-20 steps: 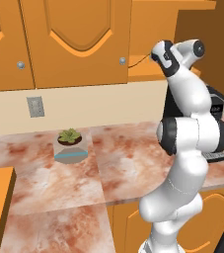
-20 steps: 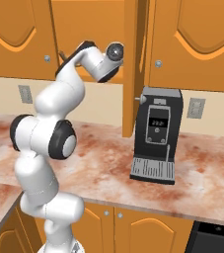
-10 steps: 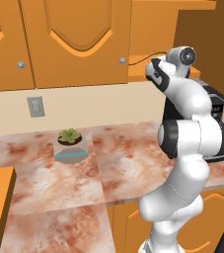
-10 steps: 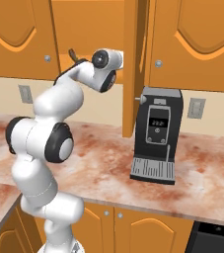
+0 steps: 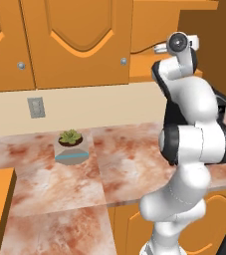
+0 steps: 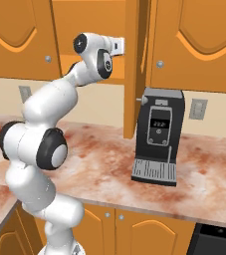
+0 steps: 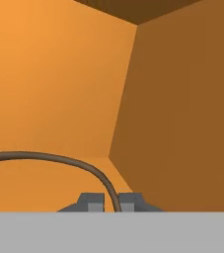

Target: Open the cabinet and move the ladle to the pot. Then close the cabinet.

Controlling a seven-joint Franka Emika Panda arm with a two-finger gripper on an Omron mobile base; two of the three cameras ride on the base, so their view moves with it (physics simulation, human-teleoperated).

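In the hand view your hand sits at the bottom centre, its two tips nearly together and pinched on the thin dark handle of the ladle. From that grip the handle rises a little, then arcs away to the left edge of the frame, so its long axis runs leftward from the hand; the bowl is out of frame and I cannot place it. Just beyond the tips lies the cabinet floor, then its back panel across the left and centre, with a side wall close on the right. In the right base view the open door hangs edge-on just right of the hand, so your free room is back out through the opening. In the left base view the counter lies well below.
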